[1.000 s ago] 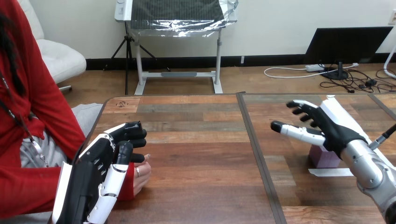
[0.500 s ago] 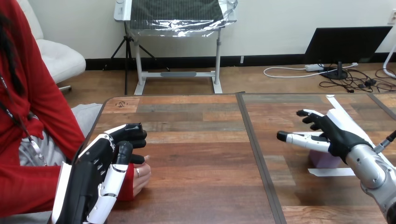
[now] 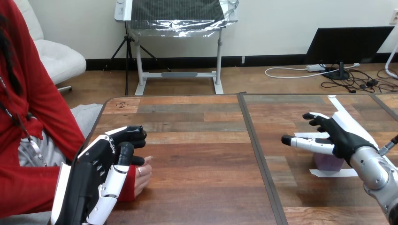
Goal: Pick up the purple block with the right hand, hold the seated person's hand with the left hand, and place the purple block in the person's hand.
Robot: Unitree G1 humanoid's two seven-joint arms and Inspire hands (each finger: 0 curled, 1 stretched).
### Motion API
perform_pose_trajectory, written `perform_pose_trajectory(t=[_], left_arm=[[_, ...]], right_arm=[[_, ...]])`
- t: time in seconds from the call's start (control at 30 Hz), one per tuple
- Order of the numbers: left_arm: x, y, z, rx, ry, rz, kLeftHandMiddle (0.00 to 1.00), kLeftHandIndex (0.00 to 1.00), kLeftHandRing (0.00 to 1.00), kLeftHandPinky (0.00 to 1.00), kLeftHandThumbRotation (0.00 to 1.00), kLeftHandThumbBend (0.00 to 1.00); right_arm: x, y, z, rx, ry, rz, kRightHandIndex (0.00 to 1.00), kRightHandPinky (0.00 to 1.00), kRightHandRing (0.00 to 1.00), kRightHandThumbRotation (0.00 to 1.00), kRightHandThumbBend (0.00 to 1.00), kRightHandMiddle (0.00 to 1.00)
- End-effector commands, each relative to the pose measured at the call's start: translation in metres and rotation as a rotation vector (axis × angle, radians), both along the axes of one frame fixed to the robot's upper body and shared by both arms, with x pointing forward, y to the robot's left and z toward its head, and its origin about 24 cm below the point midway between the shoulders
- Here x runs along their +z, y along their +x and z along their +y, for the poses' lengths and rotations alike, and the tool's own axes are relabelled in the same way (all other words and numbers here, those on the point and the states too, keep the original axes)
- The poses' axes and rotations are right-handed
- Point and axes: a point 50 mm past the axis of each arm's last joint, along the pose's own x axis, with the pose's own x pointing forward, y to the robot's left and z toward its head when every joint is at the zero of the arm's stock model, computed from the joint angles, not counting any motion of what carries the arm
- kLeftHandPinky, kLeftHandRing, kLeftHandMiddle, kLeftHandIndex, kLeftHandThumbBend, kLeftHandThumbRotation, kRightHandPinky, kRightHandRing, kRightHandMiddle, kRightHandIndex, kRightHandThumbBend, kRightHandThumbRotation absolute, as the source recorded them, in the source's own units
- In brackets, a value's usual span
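The purple block stands on the right part of the wooden table, its top hidden behind my right hand. That hand hovers just over the block, open, with its fingers spread and pointing left. At the lower left my left hand is over the person's hand, which rests on the table near its left edge at the end of a red sleeve. I cannot tell whether my left hand grips it.
A white tape strip lies on the table just in front of the block. More white tape runs behind my right hand. A dark seam divides the tabletop. The person sits at the left side.
My right hand has dropped lower and shifted slightly right, now covering more of the purple block. My left hand and the person's hand have stayed where they were.
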Motion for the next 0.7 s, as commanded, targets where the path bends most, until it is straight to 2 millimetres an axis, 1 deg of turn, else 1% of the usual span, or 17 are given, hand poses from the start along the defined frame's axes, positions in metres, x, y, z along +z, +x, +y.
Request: perform_pose_trajectory(t=[0.0, 0.13, 0.43, 0.67], left_arm=[[0.0069, 0.0057, 0.0011, 0.018, -0.007, -0.046, 0.70, 0.65, 0.71, 0.58, 0.72, 0.43], [0.0069, 0.0054, 0.0010, 0.018, -0.010, -0.046, 0.70, 0.65, 0.71, 0.58, 0.71, 0.44], [0.0073, 0.0056, 0.0011, 0.011, -0.002, -0.058, 0.70, 0.65, 0.71, 0.58, 0.71, 0.44], [0.0074, 0.0053, 0.0010, 0.011, -0.008, -0.054, 0.70, 0.64, 0.71, 0.58, 0.71, 0.44]], right_arm=[[0.0305, 0.0179, -0.0056, -0.031, -0.020, -0.086, 0.91, 0.76, 0.88, 0.69, 0.89, 0.90], [0.0295, 0.0171, -0.0071, -0.036, -0.035, -0.079, 0.91, 0.75, 0.88, 0.69, 0.89, 0.90], [0.0265, 0.0150, -0.0104, -0.050, -0.052, -0.055, 0.90, 0.74, 0.87, 0.64, 0.86, 0.89], [0.0236, 0.0135, -0.0120, -0.064, -0.053, -0.033, 0.89, 0.74, 0.86, 0.58, 0.88, 0.89]])
